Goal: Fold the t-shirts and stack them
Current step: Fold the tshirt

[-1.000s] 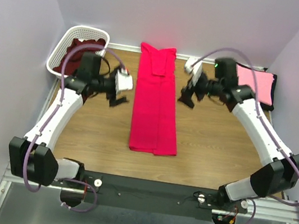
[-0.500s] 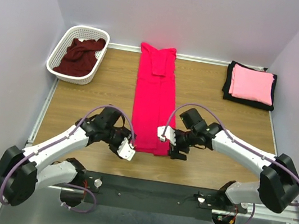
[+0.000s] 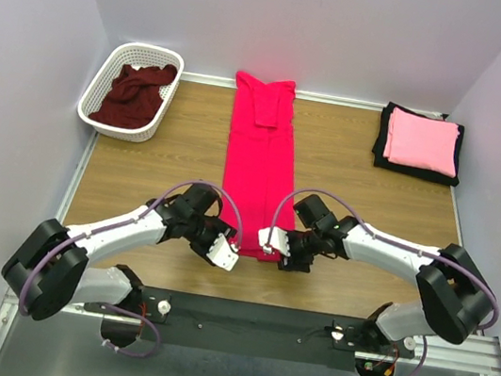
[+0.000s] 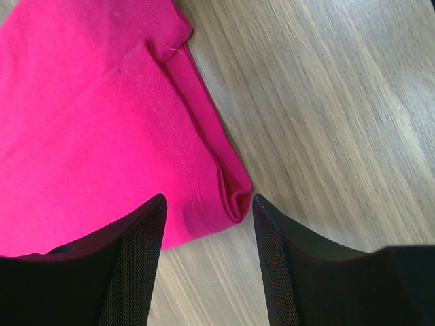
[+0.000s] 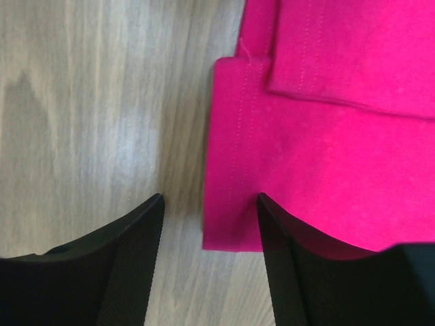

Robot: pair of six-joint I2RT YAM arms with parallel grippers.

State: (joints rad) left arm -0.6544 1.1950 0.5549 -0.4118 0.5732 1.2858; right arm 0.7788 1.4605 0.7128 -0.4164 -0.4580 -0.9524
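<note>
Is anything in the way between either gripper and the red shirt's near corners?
Nothing visible. The left gripper and right gripper, both open, sit right at the crimson-red shirt's near corners. Their wrist views show only fabric and bare table between the fingers.

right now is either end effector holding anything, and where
Nothing held: left end effector and right end effector are open, each poised at a near corner of the red t-shirt.

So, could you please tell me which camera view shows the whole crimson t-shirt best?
The top external view: the crimson t-shirt lies there in full, a long folded strip. The left wrist view shows only its near left corner, inside the open left gripper; the right wrist view shows only its near right corner, at the right gripper.
</note>
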